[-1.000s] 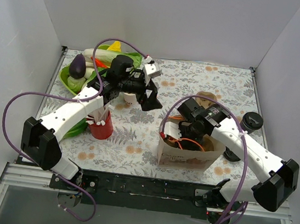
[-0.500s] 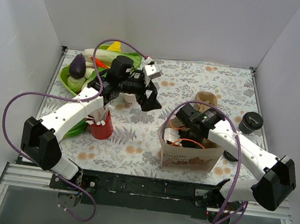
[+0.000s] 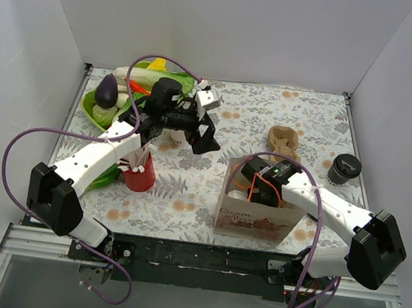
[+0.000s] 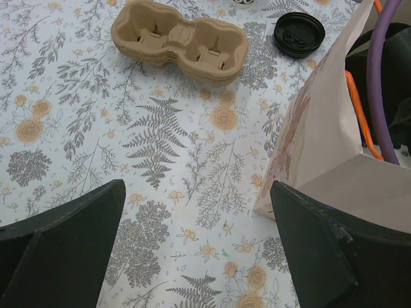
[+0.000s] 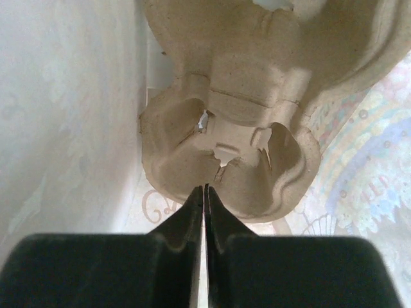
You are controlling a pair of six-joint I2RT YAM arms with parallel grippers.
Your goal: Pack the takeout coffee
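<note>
Cardboard carrier next to empty right jaws

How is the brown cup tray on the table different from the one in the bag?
The table carrier lies out in the open; the bagged carrier sits inside the paper bag. Nothing touches the table carrier; the right gripper is shut and empty at the bagged carrier. Both are brown cardboard with empty holes.

The left arm and right arm have smooth white shells, black joints and a blocky black housing near each base. A purple cable loops along each arm, and an orange wire runs beside it on the right one. The left gripper has broad black wedge fingers. The right gripper has slim, tapering black ones.
</note>
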